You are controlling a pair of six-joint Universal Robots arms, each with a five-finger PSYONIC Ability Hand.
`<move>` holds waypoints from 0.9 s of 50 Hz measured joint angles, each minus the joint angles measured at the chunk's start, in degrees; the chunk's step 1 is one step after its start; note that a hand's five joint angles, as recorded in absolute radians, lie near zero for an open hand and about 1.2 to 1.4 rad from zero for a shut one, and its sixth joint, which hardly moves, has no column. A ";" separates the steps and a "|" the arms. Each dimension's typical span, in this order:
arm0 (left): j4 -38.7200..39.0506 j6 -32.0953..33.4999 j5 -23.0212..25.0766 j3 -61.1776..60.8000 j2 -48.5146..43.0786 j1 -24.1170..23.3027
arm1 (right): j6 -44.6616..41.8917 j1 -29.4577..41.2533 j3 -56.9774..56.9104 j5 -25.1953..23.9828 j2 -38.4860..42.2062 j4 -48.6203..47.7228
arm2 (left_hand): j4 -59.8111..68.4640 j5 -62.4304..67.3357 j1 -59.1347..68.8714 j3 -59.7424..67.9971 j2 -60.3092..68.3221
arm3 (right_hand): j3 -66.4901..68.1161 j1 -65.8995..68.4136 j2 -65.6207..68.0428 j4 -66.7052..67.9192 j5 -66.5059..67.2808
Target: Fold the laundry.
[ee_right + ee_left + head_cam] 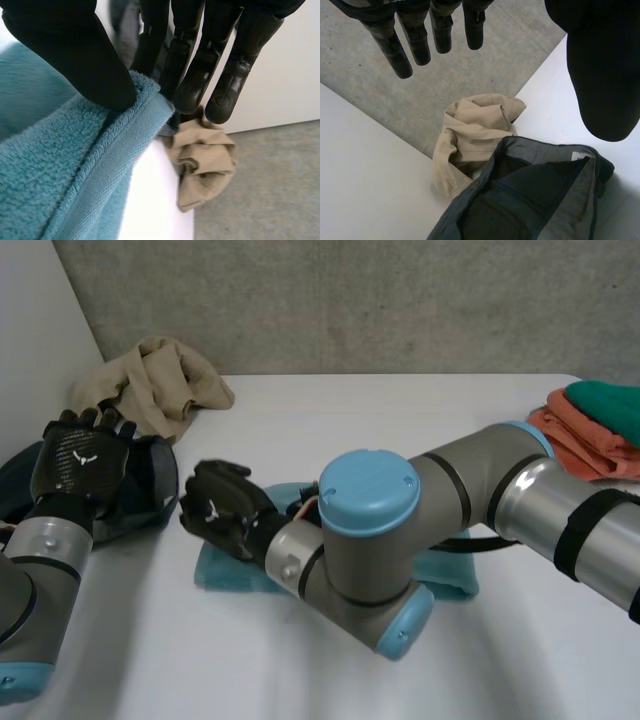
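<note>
Here, the right hand (70,50) pinches the hemmed edge of the teal towel (60,170) between thumb and fingers. The left hand (80,455), fingers straight, hovers over dark grey trousers (530,200). A tan garment (470,135) lies past its fingertips at the table (400,410) edge. Bare tabletop runs beyond the right hand.

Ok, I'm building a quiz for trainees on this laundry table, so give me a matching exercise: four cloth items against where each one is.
Items:
1. teal towel
2. beige garment
3. dark trousers
4. folded pile

Places:
A. far right of the table
B. edge pinched by the right robot hand
C. crumpled at the far left corner
D. below the open left robot hand

Pairs: 1-B, 2-C, 3-D, 4-A.
</note>
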 measured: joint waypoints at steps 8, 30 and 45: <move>0.01 -1.21 -0.04 -0.16 0.85 -0.17 | 3.46 0.34 -1.96 -1.37 2.27 0.75 | -0.01 0.00 0.00 0.00 0.00 | -0.57 -0.26 -0.43 -0.59 -0.39; -0.16 -5.36 0.24 3.54 2.78 -6.08 | 20.15 -7.74 10.93 7.95 -13.76 8.07 | -0.01 0.00 0.00 0.00 0.00 | -55.90 -43.14 -54.22 -54.91 -52.72; -0.79 -7.41 2.07 13.53 -10.70 -25.65 | 31.51 -27.89 34.61 4.99 -26.70 10.15 | -0.01 0.00 0.00 0.00 0.00 | -53.39 -42.63 -52.76 -53.75 -51.01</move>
